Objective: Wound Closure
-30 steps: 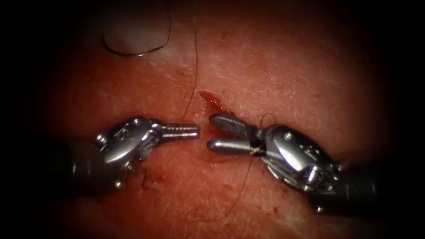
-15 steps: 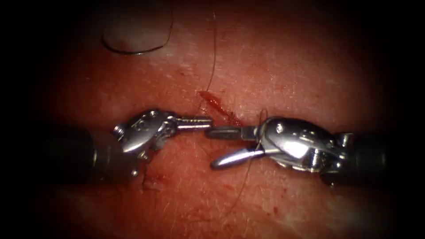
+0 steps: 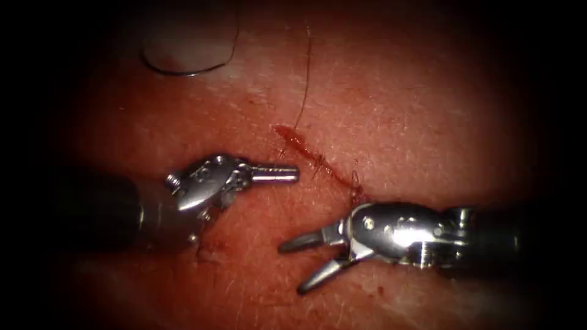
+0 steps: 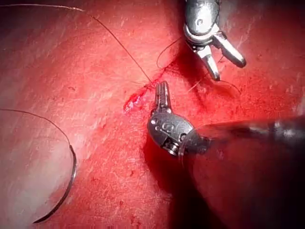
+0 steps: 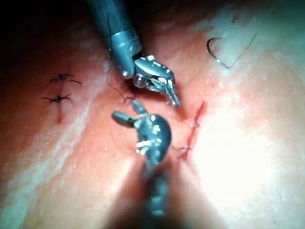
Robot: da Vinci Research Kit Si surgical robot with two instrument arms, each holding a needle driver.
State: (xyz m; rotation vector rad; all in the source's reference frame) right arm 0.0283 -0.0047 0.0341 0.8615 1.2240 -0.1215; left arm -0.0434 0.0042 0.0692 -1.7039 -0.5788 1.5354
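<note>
- Lying free on the pale tissue point(image 3: 428, 104), up and to the left of the cut point(image 3: 306, 150), the curved needle point(image 3: 183, 70) is in neither tool and not in the tissue.
- Left tool point(image 3: 292, 175): jaws closed just left of the cut, perhaps pinching the thread point(image 3: 304, 85), though that is hard to tell.
- Right tool point(image 3: 296, 266): jaws spread, holding nothing, below the cut's lower end.
- Red fluid point(image 3: 296, 142) lines the cut.
</note>
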